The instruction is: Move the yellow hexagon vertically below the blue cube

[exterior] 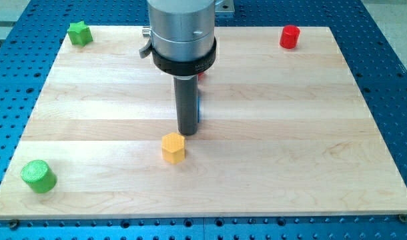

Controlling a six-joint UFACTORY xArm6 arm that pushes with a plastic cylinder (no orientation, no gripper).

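Yellow hexagon (173, 147) sitting on the wooden bench (290, 153), a little left of centre and toward the near edge. Just beyond it, up and slightly right: my tip (188, 132), the lower end of a dark upright rod, close to the hexagon's far-right corner but seemingly not touching. No fingers on this arm, so nothing to open or close; only a plain rod for pushing.

Blue cube (200, 109) mostly hidden behind the rod, showing only as a thin blue sliver along the rod's right side, farther from the near edge than the hexagon. Above it, a small patch of red (201, 75) peeking from under the arm's grey collar; shape not discernible.

Key relation: hexagon already nearer than the cube, but offset to the left of it. Likely need: a short push to the right, which calls for bringing the tip round to the hexagon's left side, since it now stands on the far-right side.

Elsewhere, well apart: green star (79, 33) in the far-left corner, green cylinder (38, 176) at near left, red cylinder (289, 37) at far right.
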